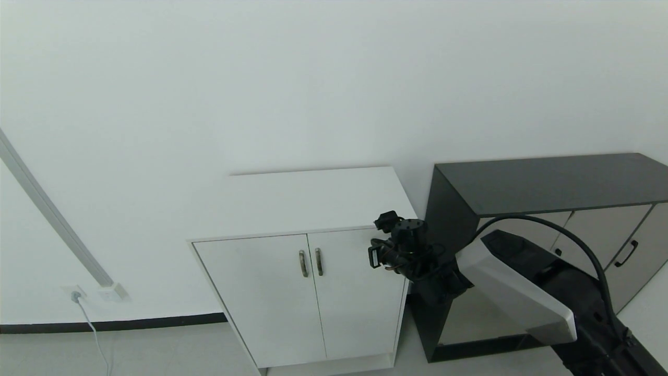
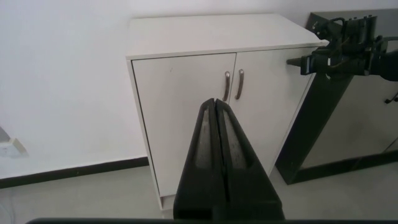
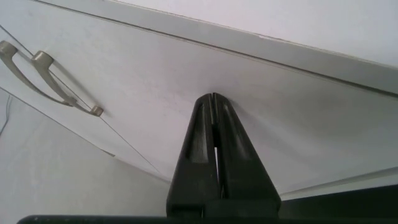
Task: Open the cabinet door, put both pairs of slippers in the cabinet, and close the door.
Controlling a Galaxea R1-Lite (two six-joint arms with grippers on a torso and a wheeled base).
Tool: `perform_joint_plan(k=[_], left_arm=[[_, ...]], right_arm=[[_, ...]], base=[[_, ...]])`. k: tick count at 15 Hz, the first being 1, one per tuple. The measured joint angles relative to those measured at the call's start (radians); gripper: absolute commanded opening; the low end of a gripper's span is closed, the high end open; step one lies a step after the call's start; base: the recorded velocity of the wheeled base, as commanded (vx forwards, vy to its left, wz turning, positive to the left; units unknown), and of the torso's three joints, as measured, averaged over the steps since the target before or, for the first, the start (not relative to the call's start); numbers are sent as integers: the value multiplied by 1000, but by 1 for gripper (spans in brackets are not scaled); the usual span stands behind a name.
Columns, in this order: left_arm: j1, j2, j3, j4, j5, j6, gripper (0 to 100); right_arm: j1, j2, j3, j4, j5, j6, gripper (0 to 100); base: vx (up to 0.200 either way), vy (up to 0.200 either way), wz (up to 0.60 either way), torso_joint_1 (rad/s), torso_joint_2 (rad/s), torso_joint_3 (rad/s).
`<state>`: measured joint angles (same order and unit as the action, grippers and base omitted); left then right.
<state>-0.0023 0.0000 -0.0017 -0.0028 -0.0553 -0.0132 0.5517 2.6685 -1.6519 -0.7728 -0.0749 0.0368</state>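
The white cabinet (image 1: 308, 209) stands against the wall with both doors closed. Two metal handles (image 1: 311, 262) sit side by side at the middle seam. My right gripper (image 1: 372, 256) is shut and empty, up near the top outer corner of the right door (image 3: 186, 68), its tip (image 3: 213, 98) close to the panel. The handles (image 3: 56, 81) lie off to one side of it. My left gripper (image 2: 214, 102) is shut with nothing in it, held well back in front of the cabinet (image 2: 186, 93), roughly level with the handles (image 2: 233, 85). Farther off is the right gripper (image 2: 292, 62).
A black cabinet (image 1: 548, 183) with grey doors stands right beside the white one. A wall socket with a white cable (image 1: 78, 297) and a cable duct (image 1: 47, 209) are on the wall to the left. Open grey floor (image 2: 93, 193) lies before the cabinet.
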Motion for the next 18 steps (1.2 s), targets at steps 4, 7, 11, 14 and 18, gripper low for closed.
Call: perform_joint_plan(k=[4,7,11,14,18], left_arm=[[0,0,0,0,0,0,0],[0,0,0,0,0,0,0],[0,0,0,0,0,0,0],[0,0,0,0,0,0,0],[0,0,0,0,0,0,0]], right_arm=[[6,-64,124,-67,0,6,0],[6,-136,272,-150,-11,7,0],[1,-244,501,-270,-54,6,0],[-3,-351,718,-363,-62,6,0],[-61,-512,1004,-487,-76,4,0]], base=[[0,0,0,0,0,0],[0,0,0,0,0,0],[0,0,0,0,0,0],[0,0,0,0,0,0],[0,0,0,0,0,0]])
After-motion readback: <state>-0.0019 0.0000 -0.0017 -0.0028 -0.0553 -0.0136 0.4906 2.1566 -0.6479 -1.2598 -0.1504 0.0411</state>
